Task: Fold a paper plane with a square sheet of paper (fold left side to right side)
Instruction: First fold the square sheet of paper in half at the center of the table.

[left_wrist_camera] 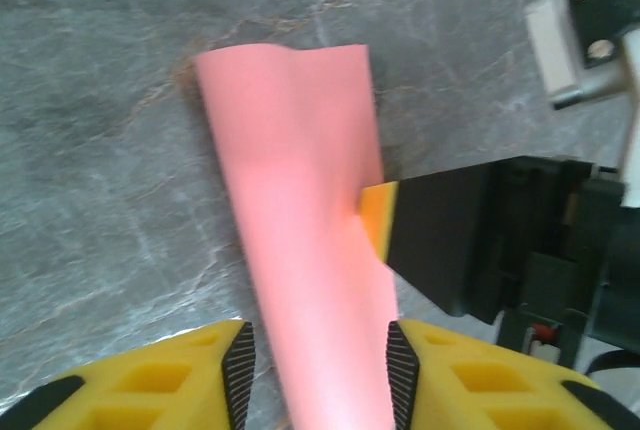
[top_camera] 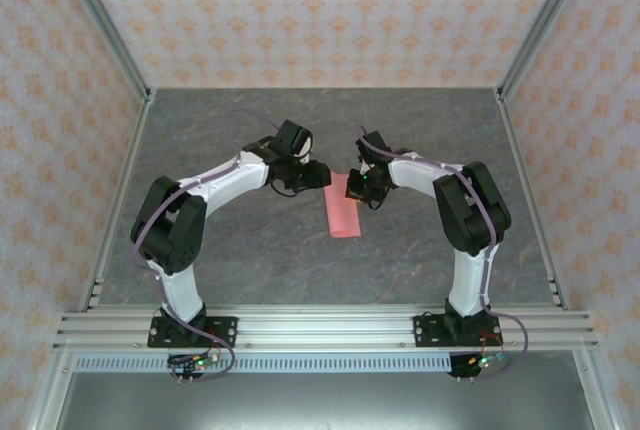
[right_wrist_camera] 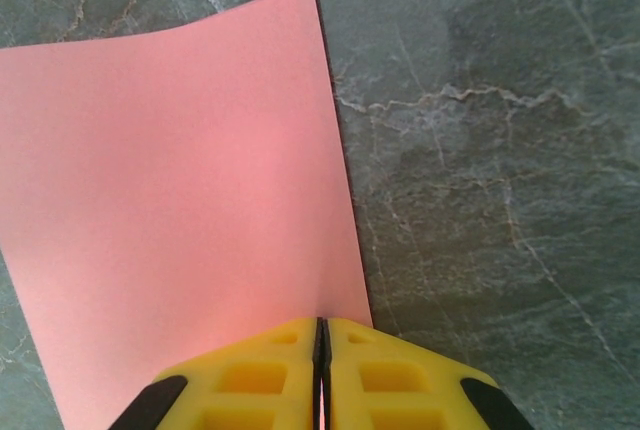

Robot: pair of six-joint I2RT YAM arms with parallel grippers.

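The square sheet of paper [top_camera: 342, 212], salmon pink, shows from above as a narrow strip at the table's middle, between both grippers. In the left wrist view the paper [left_wrist_camera: 300, 200] bows upward and runs between the pads of my left gripper [left_wrist_camera: 320, 375]. Those jaws stand apart on either side of it, with a gap on the left. My right gripper [right_wrist_camera: 321, 335] rests nearly shut on the paper [right_wrist_camera: 170, 170] near its right corner. Its yellow fingertip [left_wrist_camera: 378, 218] dents that edge. From above, the left gripper [top_camera: 322, 174] and right gripper [top_camera: 362, 182] stand on either side of the strip's far half.
The grey marbled table [top_camera: 250, 260] lies bare around the paper. Aluminium posts and patterned walls close in the left, right and back sides. A slotted rail [top_camera: 320, 328] carrying both arm bases runs along the near edge.
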